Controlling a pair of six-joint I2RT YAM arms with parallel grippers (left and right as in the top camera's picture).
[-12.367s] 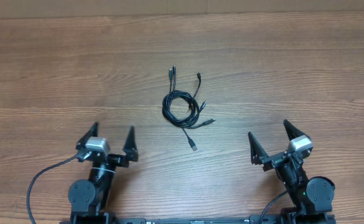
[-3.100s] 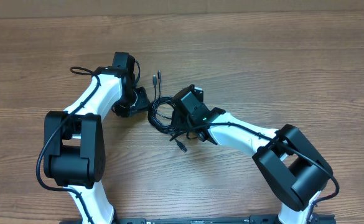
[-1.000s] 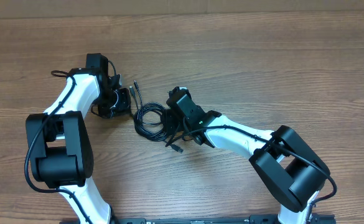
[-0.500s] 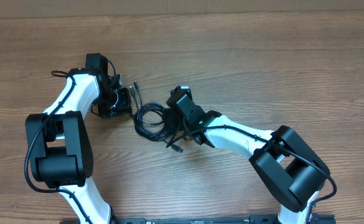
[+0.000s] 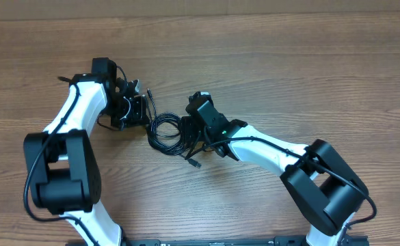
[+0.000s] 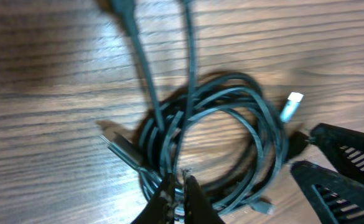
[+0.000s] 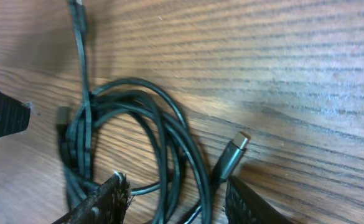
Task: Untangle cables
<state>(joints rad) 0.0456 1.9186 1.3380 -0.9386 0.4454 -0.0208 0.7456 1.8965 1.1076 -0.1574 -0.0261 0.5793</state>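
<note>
The tool (image 7: 174, 185), jaws apart, flanks coiled cables (image 7: 82, 137)

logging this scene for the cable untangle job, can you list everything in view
cables: several, exact count unclear, black, one tangled coil mid-table between the pincers
plugs: several, metal-tipped, on loose ends around the coil
table: one, brown wood, under everything
arms: two, white and black, left arm and right arm, reaching to the coil
left pincer: one, black, shut at the coil's edge
right pincer: one, black, open, straddling the coil's other side
</note>
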